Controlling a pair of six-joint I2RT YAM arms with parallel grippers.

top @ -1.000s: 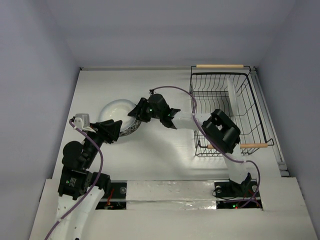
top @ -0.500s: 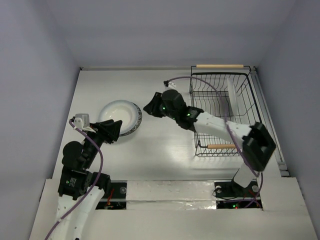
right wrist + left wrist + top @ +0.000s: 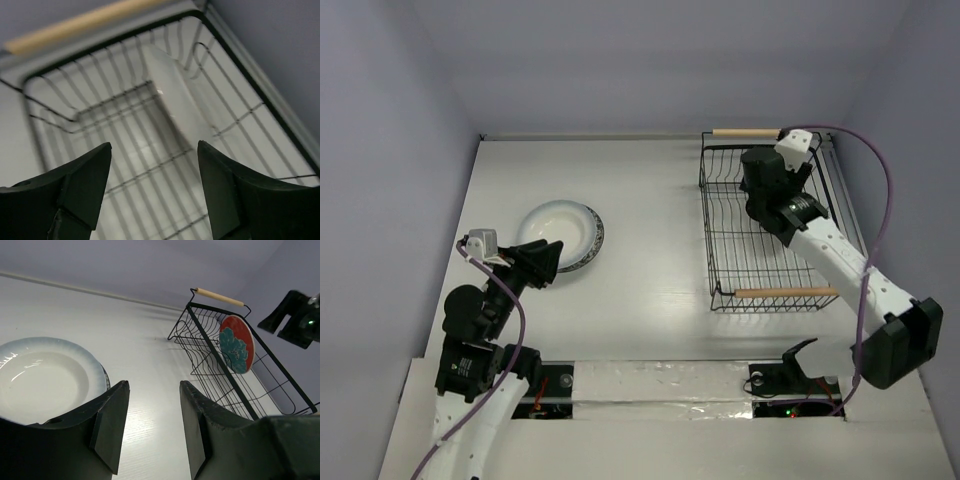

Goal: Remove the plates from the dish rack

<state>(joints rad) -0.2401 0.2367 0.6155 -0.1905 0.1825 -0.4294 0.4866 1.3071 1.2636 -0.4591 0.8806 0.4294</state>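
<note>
The black wire dish rack (image 3: pixel 710 235) with wooden handles stands at the right. One plate stands upright in it: red with teal flowers in the left wrist view (image 3: pixel 237 343), pale on its back side in the right wrist view (image 3: pixel 175 100). My right gripper (image 3: pixel 762 195) hovers over the rack's far part, open and empty, with the plate just ahead of its jaws (image 3: pixel 154 144). A stack of plates (image 3: pixel 560 233) lies at the left, topped by a white plate with a pale green rim (image 3: pixel 45 375). My left gripper (image 3: pixel 538 262) is open and empty beside the stack (image 3: pixel 153 384).
The rack's near handle (image 3: pixel 786 292) and far handle (image 3: pixel 758 131) cross its ends. A raised rail (image 3: pixel 855 235) runs along the table's right edge beside the rack. Bare table (image 3: pixel 650 250) lies between the stack and the rack.
My right arm has swung from the plate stack at the left across to above the rack, empty. The left arm has not moved.
</note>
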